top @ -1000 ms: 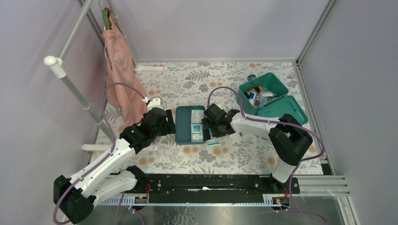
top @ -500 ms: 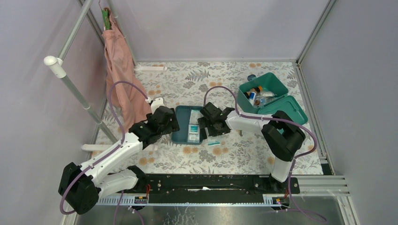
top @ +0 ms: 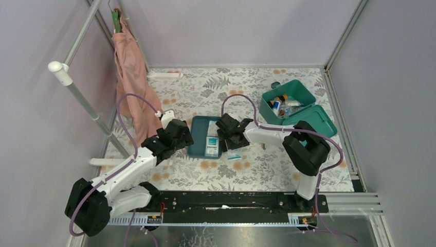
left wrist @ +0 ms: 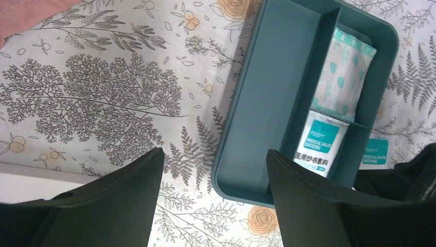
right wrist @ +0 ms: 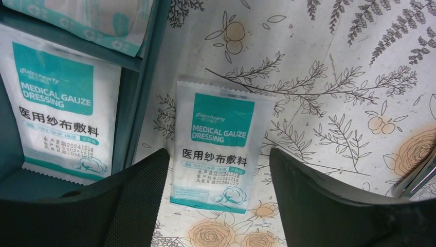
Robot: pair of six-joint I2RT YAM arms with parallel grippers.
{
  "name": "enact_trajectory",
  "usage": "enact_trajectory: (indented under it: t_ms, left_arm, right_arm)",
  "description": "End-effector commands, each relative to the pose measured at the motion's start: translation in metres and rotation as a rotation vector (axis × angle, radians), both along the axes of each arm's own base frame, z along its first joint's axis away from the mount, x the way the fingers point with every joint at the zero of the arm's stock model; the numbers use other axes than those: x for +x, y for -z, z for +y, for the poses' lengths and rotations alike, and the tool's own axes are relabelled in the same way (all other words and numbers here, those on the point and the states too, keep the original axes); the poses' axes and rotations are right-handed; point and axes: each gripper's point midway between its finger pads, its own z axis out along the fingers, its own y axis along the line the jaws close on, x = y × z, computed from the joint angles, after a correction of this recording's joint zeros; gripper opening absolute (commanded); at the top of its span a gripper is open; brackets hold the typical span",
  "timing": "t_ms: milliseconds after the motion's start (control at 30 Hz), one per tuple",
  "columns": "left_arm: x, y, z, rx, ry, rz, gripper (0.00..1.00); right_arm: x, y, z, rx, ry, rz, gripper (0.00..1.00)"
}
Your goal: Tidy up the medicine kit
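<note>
The right jaws stand open astride a loose gauze packet (right wrist: 218, 144) lying flat on the desk (top: 205, 87), probably lined up to lift it into the divided tray (left wrist: 267, 98) just to their left. The left jaws, also open, frame that tray's corner, perhaps to steady it. The medicine kit (top: 288, 105) sits lid-open, well beyond the right jaws.

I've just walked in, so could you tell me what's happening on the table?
The right claw hovers open over a loose medical gauze dressing packet lying on the tablecloth beside the divided tray. The left claw hovers open at the tray's other edge. The medicine kit stands open, far right.
</note>
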Motion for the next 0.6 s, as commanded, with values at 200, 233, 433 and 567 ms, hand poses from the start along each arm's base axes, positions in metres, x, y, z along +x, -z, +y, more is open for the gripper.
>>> enact_trajectory:
  t_ms: [200,233,433,567]
  left_arm:
    - [0.009,0.013,-0.002,-0.048,-0.008,-0.014,0.81]
    - [0.008,0.015,-0.003,-0.051,-0.001,-0.01,0.81]
    - [0.005,0.029,-0.013,-0.076,0.046,0.02,0.82]
    - [0.005,0.032,-0.022,-0.1,0.085,0.026,0.82]
  right_arm:
    - [-0.019,0.034,-0.028,-0.073,0.08,0.051,0.67]
    - [-0.019,0.033,-0.028,-0.073,0.084,0.048,0.65]
    - [-0.016,0.022,-0.036,-0.075,0.101,0.013,0.6]
    - [-0.012,0.005,-0.037,-0.063,0.108,-0.02,0.6]
